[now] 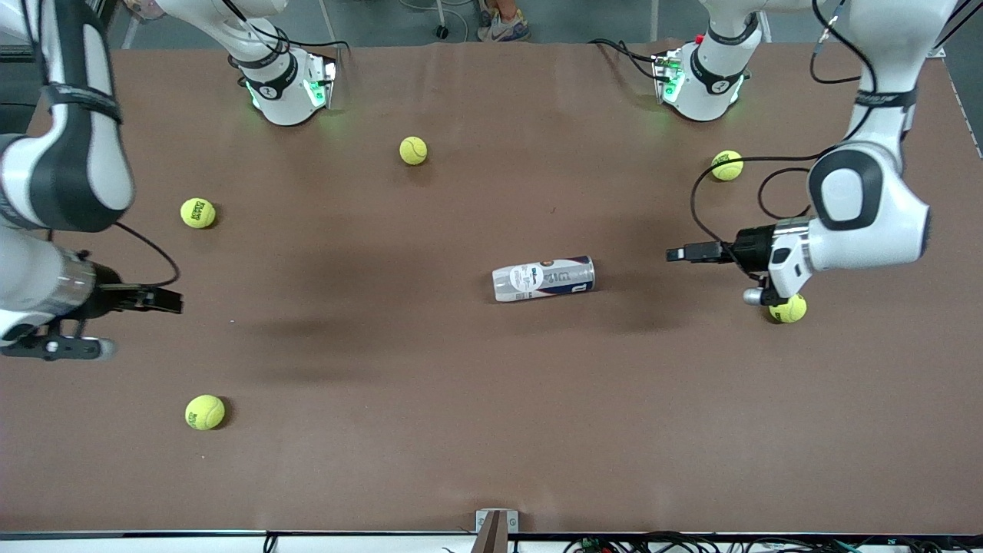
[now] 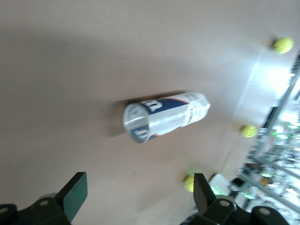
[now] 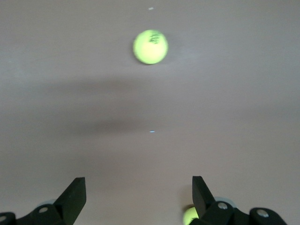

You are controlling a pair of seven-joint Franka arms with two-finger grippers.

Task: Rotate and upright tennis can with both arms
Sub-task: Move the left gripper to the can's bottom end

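Note:
The tennis can point(image 1: 544, 279) lies on its side near the middle of the brown table point(image 1: 430, 430), with its white end toward the right arm's end. In the left wrist view the can point(image 2: 165, 116) shows its round clear end. My left gripper point(image 1: 676, 253) is open and empty over bare table between the can and the left arm's end, pointing at the can and apart from it. It also shows in its own wrist view point(image 2: 139, 187). My right gripper point(image 1: 173, 299) is open and empty over bare table at the right arm's end, and shows in its own wrist view point(image 3: 139, 190).
Several yellow-green tennis balls lie loose. One point(image 1: 789, 309) is under the left wrist, one point(image 1: 726, 165) near the left arm's base, one point(image 1: 413, 150) between the bases, and two point(image 1: 198, 213) point(image 1: 204, 412) at the right arm's end. Two balls show in the right wrist view.

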